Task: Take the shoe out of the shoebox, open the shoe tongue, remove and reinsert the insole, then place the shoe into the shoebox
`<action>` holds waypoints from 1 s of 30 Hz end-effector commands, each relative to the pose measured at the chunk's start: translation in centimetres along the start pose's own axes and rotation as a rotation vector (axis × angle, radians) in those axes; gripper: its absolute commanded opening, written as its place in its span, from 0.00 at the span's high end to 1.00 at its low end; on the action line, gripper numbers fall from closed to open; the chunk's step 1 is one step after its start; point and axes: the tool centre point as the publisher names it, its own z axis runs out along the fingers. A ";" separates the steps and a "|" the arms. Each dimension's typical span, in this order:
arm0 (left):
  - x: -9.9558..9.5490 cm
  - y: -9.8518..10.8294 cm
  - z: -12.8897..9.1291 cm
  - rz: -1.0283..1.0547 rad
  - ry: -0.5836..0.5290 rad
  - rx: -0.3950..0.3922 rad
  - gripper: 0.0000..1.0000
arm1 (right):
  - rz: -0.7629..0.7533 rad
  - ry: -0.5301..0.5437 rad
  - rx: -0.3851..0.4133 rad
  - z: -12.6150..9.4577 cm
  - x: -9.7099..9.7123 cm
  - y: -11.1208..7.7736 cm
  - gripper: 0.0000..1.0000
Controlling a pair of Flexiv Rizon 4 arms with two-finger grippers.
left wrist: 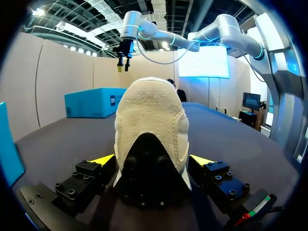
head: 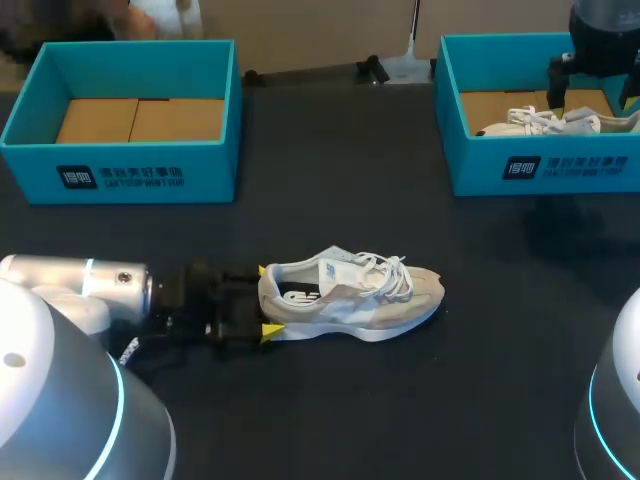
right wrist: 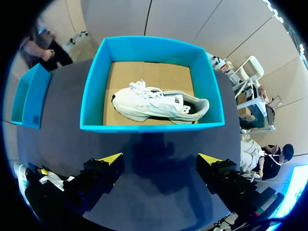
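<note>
At table (head: 330, 190) centre, shoe (head: 350, 297) is lying unboxed.
Left gripper (head: 266, 300) is pinching its heel; right gripper (right wrist: 159, 159) is hovering spread at two o'clock; every later step pending.

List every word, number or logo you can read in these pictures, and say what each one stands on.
On the left shoebox, front wall: dark label with white print, reading 得物.
On the right shoebox, front wall: the same kind of label, reading 得物.
On the shoe on the table, side: a logo mark, not legible.
On the shoe in the right shoebox, side: a dark mark, not legible.
得物 can be quoted.
</note>
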 end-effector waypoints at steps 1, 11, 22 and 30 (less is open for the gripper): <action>-0.2 0.0 0.9 -0.002 -0.003 -0.004 0.00 | 0.000 0.000 -0.001 0.0 0.0 -0.1 0.00; -0.6 0.2 1.8 -0.011 -0.003 -0.014 0.00 | 0.000 0.000 -0.001 0.0 0.0 -0.1 0.00; -0.3 0.6 2.2 -0.024 0.020 -0.033 0.00 | 0.000 0.000 -0.001 0.0 0.0 -0.1 0.00; -0.1 0.6 2.3 -0.027 0.036 -0.035 0.78 | 0.000 0.000 -0.001 0.0 0.0 -0.1 0.00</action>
